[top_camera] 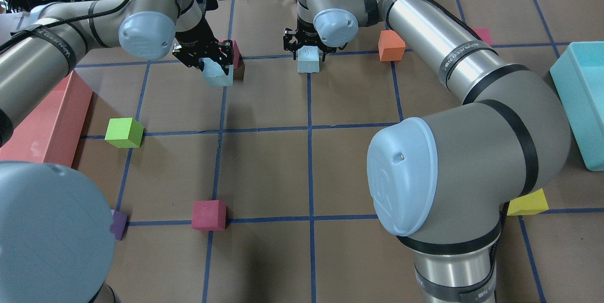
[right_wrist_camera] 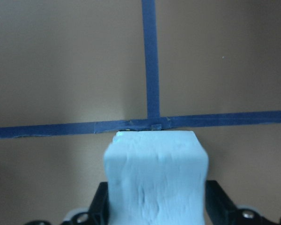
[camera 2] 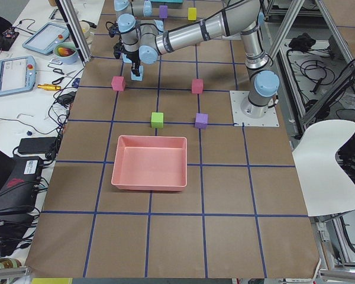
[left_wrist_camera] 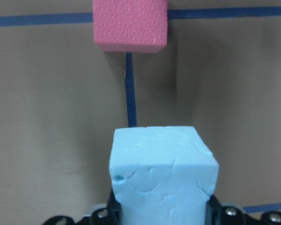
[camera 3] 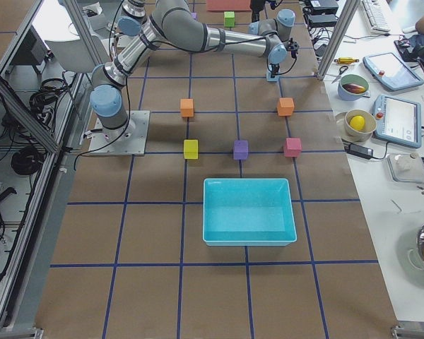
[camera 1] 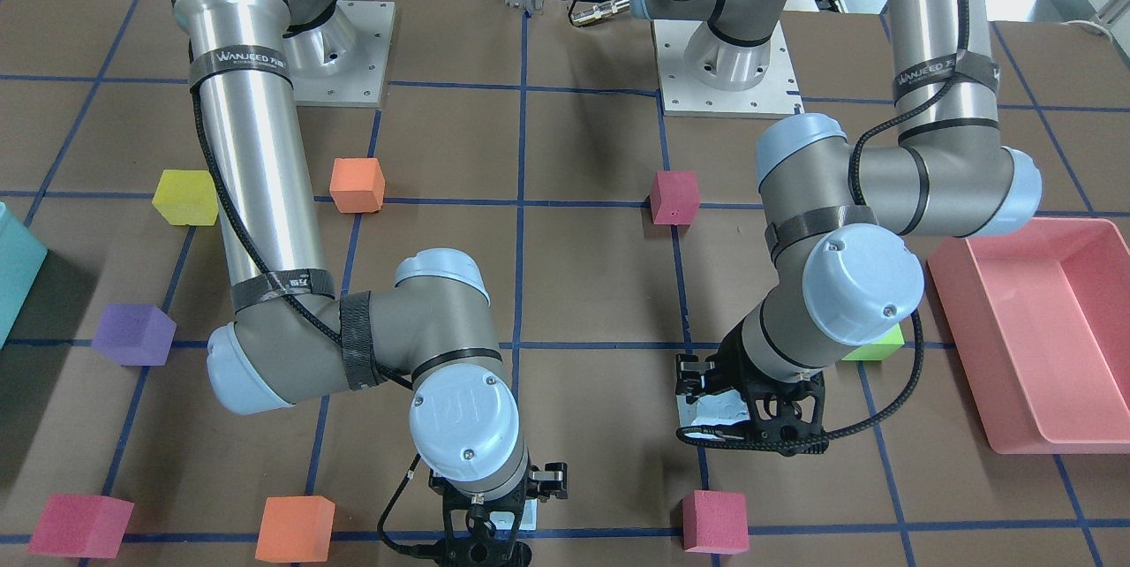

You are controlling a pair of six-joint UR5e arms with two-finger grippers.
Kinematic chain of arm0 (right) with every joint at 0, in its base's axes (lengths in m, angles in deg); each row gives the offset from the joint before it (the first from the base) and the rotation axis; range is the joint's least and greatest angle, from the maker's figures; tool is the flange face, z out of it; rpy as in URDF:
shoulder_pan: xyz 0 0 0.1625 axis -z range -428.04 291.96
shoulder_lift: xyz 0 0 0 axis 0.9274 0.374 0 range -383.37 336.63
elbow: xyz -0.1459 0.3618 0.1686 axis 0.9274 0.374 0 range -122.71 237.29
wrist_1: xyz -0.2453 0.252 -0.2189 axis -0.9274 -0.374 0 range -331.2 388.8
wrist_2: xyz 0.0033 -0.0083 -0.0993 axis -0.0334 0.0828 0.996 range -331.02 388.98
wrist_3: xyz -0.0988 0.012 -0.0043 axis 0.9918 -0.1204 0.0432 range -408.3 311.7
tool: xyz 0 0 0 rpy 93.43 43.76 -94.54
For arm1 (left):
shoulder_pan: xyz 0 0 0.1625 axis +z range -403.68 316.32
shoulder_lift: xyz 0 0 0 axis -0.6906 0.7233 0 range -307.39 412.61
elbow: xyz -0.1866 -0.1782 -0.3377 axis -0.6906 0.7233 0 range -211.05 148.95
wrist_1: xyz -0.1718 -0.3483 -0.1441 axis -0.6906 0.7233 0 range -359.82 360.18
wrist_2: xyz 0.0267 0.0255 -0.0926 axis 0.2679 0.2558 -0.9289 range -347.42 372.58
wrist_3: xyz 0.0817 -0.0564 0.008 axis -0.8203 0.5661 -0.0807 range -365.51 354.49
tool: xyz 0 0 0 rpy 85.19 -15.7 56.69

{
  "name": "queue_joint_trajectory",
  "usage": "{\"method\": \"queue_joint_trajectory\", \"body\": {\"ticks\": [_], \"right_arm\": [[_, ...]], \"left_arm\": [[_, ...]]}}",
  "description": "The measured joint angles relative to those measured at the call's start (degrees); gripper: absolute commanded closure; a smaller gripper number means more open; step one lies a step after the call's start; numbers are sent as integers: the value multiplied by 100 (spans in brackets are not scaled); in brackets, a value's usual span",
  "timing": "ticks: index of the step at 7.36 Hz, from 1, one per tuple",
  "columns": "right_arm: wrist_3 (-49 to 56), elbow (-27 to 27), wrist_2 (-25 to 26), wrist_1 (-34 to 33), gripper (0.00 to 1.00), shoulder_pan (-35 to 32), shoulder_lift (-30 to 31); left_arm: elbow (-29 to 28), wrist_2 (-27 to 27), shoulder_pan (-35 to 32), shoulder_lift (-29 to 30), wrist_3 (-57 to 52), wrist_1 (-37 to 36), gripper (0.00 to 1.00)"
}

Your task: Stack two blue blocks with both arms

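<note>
My left gripper (top_camera: 210, 61) is shut on a pale blue block (top_camera: 218, 77) and holds it a little above the table, just in front of a magenta cube (top_camera: 235, 50). In the left wrist view the block (left_wrist_camera: 161, 173) fills the jaws. My right gripper (top_camera: 307, 51) stands at the far middle of the table, its jaws opening around the second pale blue block (top_camera: 307, 64) at a crossing of blue tape lines. That block also shows in the right wrist view (right_wrist_camera: 155, 183). I cannot tell whether it rests on the table. The two blocks are about one grid cell apart.
A pink bin (top_camera: 47, 123) stands at the left edge and a teal bin (top_camera: 585, 100) at the right edge. Loose cubes lie about: green (top_camera: 123, 132), magenta (top_camera: 208, 214), orange (top_camera: 391, 45), yellow (top_camera: 528, 203), purple (top_camera: 118, 223).
</note>
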Motion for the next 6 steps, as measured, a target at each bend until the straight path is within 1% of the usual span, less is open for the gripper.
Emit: {"method": "queue_joint_trajectory", "body": {"ticks": [2,3,6], "right_arm": [[-4,9,17,59,0,9,93],[16,4,47,266,0,31,256],[164,-99,99,1484,0,314,1140]], "left_arm": [[-335,-1,-47,119,53,181,98],[-495,4,-135,189,174,210,98],[-1131,47,-465,570,670,297,97]]}}
